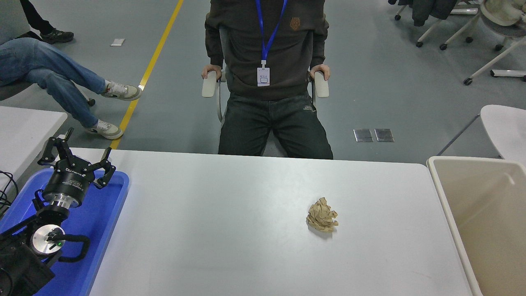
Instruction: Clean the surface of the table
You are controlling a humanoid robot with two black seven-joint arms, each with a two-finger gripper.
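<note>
Left gripper [76, 158] is hanging over the blue tray [107, 213] at the lower left, fingers spread wide, holding nothing. A crumpled paper wad [322, 215] is sitting right of centre on the worktop [213, 230], near the bin [485, 222].

A wide white desk [230, 230] fills the lower part of the head view. A crumpled ball of tan paper [322, 214] lies on it, right of centre, with nothing touching it. At the lower left, the black left gripper [76, 158] hangs over a blue tray [107, 213] at the desk's left edge, its fingers [107, 169] spread apart. A beige bin [476, 205] stands against the desk's right end. Beyond the far edge, a person in dark clothes [267, 49] sits facing the desk with both hands on the chair's armrests. Another person's legs in jeans [53, 78] stretch in from the upper left.
</note>
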